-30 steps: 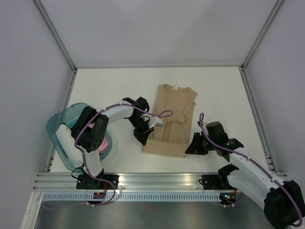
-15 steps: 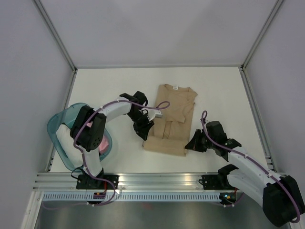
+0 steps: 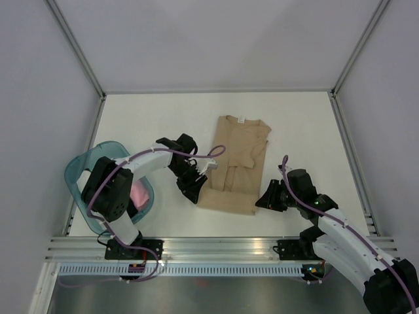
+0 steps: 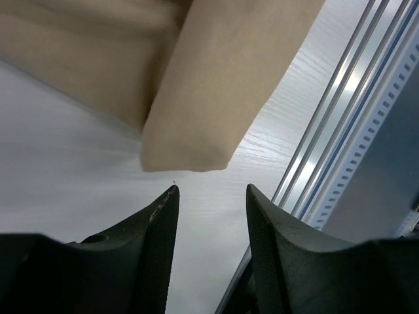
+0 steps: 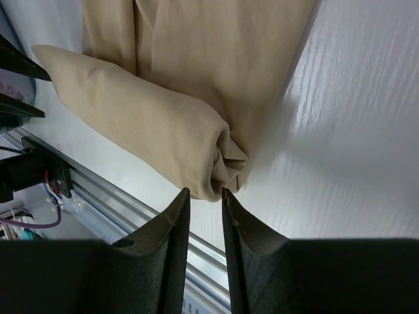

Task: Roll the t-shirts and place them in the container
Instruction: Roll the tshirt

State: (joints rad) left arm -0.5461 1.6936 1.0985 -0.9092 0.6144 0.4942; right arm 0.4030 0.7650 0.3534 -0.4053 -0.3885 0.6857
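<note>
Looking down from above, the tan t-shirt [image 3: 236, 160] lay flat on the middle of the table [image 3: 294, 124], collar toward 12 o'clock, its hem at 6 o'clock turned into a first thin roll [image 3: 226, 204]. The left end effector [image 3: 190, 193], which a second earlier had sat on the hem's 9 o'clock corner, had let go and drawn back just outside it, while the right end effector [image 3: 262, 199] waited at the 3 o'clock corner. A pink t-shirt [image 3: 139, 194] sat in the teal basket [image 3: 78, 171] at 9 o'clock. From the left wrist, the jaws stood moderately wide and empty, the roll's corner just beyond them. From the right wrist, the jaws were narrow with nothing between, the roll's end just ahead. One turn seemed made, and a fresh grip looked due.
</note>
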